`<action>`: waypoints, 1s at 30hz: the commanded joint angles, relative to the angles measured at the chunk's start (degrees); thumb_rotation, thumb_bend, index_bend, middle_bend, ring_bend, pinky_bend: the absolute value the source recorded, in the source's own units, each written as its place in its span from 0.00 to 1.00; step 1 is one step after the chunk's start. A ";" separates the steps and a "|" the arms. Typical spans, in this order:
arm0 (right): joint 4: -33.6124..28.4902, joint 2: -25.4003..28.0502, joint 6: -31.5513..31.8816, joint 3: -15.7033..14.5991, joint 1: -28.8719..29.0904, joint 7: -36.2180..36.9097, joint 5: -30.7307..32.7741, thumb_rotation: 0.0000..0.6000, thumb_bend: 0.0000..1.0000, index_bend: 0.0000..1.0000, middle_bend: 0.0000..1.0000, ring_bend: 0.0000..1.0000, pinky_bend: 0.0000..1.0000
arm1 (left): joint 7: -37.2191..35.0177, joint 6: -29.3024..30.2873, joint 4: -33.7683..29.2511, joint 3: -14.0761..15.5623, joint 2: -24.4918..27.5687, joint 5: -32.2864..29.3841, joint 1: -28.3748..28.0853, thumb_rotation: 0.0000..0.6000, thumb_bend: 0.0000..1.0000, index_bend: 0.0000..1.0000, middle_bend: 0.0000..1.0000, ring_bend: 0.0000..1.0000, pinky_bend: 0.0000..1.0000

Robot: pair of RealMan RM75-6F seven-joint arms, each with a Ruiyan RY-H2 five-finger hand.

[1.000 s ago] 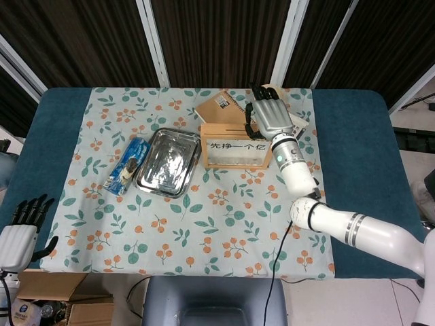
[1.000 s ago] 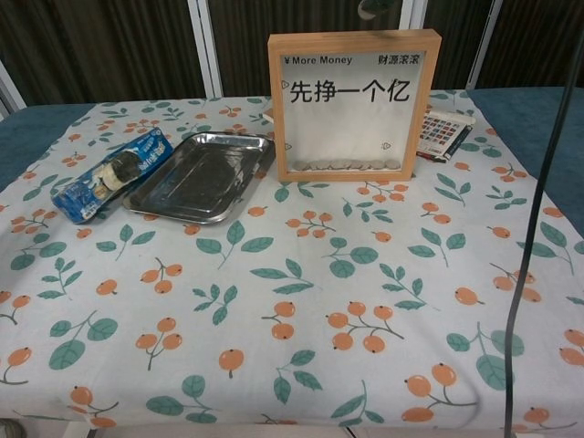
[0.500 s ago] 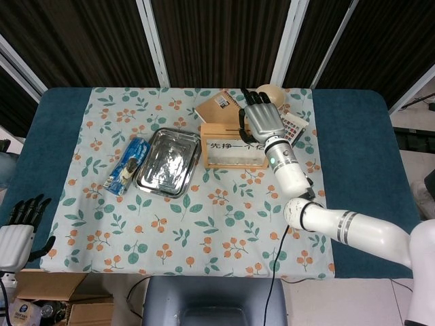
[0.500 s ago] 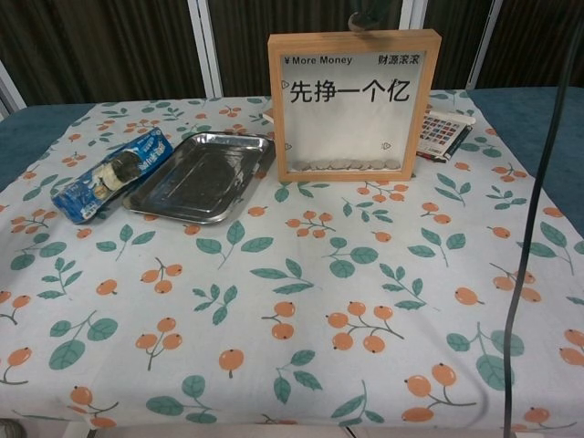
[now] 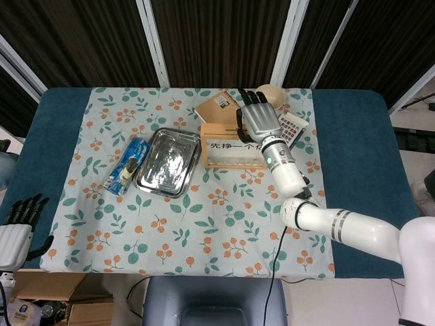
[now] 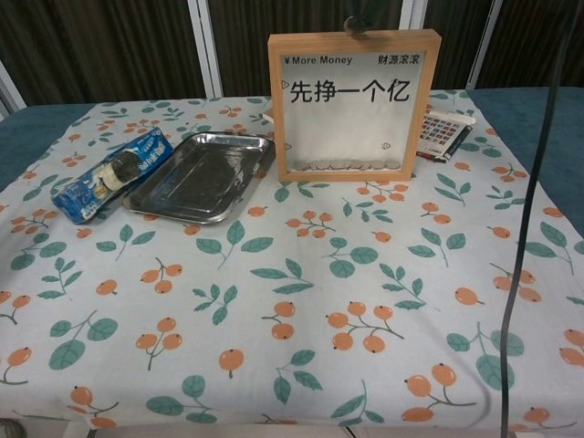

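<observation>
A wooden-framed glass box (image 5: 233, 147) (image 6: 354, 105) printed "More Money" stands upright at the back of the floral cloth, with coins lying along its bottom. My right hand (image 5: 258, 122) hovers over its top right edge, back of the hand up and fingers slightly curled; nothing shows in it. In the chest view only a dark fingertip (image 6: 356, 24) shows at the frame's top edge. My left hand (image 5: 17, 231) hangs off the table's near left corner with its fingers apart and holds nothing.
A steel tray (image 5: 168, 161) (image 6: 203, 175) lies left of the box, with a blue snack pack (image 5: 127, 166) (image 6: 111, 173) beyond it. Behind the box are a brown notebook (image 5: 219, 105), a beige bowl (image 5: 270, 91) and a calculator (image 5: 293, 127) (image 6: 444, 134). A black cable (image 6: 538, 182) hangs at right.
My right hand has slid left along the top of the box. The left hand has barely moved at the table corner.
</observation>
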 commanded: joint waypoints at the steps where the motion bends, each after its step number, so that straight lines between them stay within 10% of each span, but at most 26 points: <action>1: 0.24 -0.18 0.07 -0.29 0.26 0.05 0.16 1.00 0.66 0.75 0.06 0.00 0.00 | -0.14 0.07 0.11 -0.01 0.00 0.01 0.04 1.00 0.34 0.00 0.00 0.00 0.00; 21: -2.50 3.35 -0.57 -0.79 -1.10 4.31 -2.06 1.00 0.63 0.17 0.07 0.00 0.00 | -0.37 0.16 0.37 -0.07 -0.02 -0.18 0.25 1.00 0.34 0.00 0.00 0.00 0.00; 30: -20.10 16.84 22.24 -7.13 -18.12 9.70 -28.29 1.00 0.51 0.00 0.00 0.00 0.00 | -0.78 1.47 -0.10 -0.28 0.40 0.24 0.67 1.00 0.34 0.00 0.00 0.00 0.00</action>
